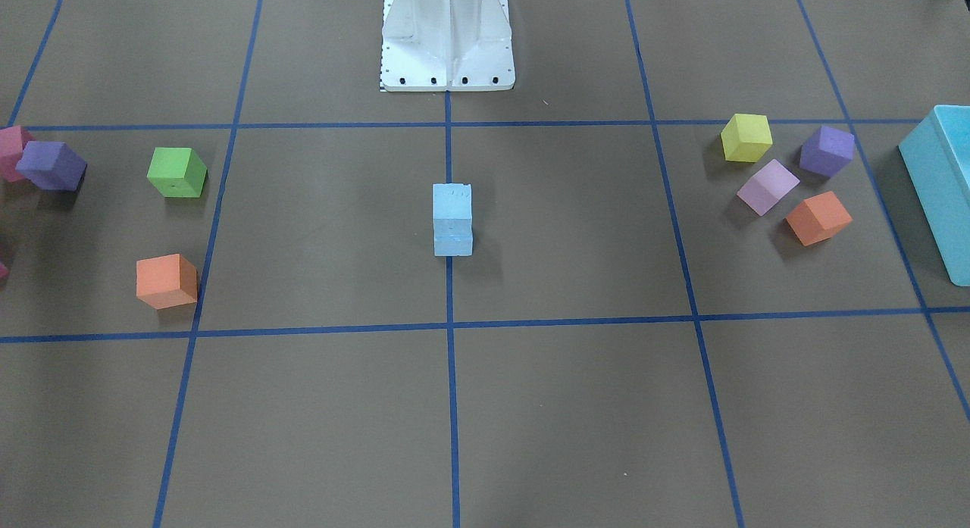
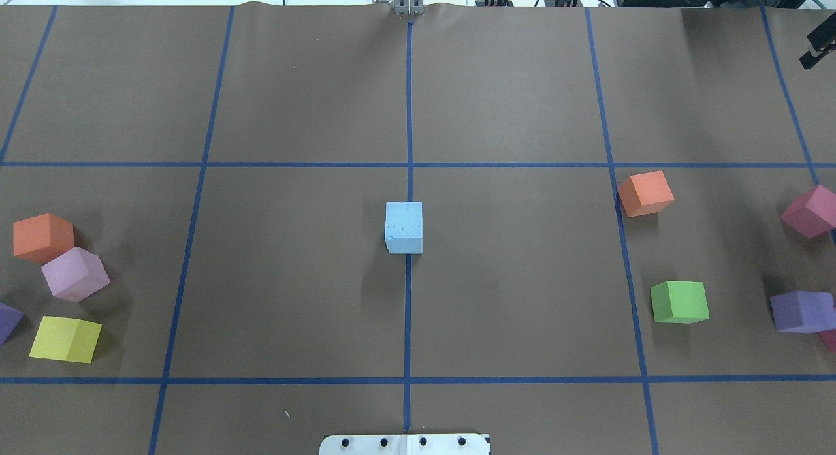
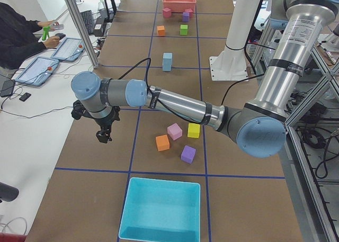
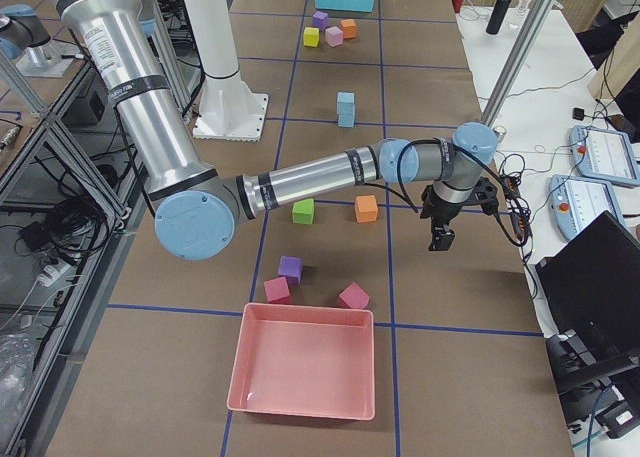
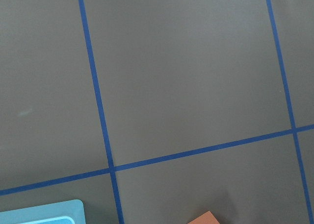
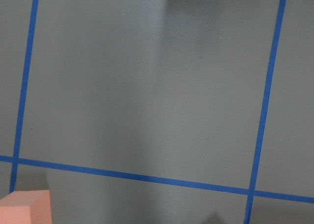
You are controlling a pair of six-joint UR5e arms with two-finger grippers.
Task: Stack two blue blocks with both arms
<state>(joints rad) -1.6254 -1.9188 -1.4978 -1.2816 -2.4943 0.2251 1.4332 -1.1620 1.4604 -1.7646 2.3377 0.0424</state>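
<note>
The two blue blocks stand stacked at the table's middle on the centre tape line: the upper block [image 1: 452, 201] sits squarely on the lower block [image 1: 453, 240]. The stack also shows in the overhead view [image 2: 403, 225] and in both side views [image 3: 167, 62] [image 4: 345, 109]. No gripper touches it. My left gripper [image 3: 103, 136] hangs high over the table's left end, far from the stack. My right gripper [image 4: 440, 240] hangs high over the right end. Both show only in side views, and both are open.
Orange [image 2: 43, 237], lilac [image 2: 75, 273], yellow [image 2: 65, 339] and purple cubes and a turquoise box [image 1: 943, 187] lie at the left end. Orange [image 2: 645, 193], green [image 2: 679, 302], purple [image 2: 802, 311] and pink [image 2: 811, 211] cubes and a pink tray [image 4: 300, 362] lie at the right end.
</note>
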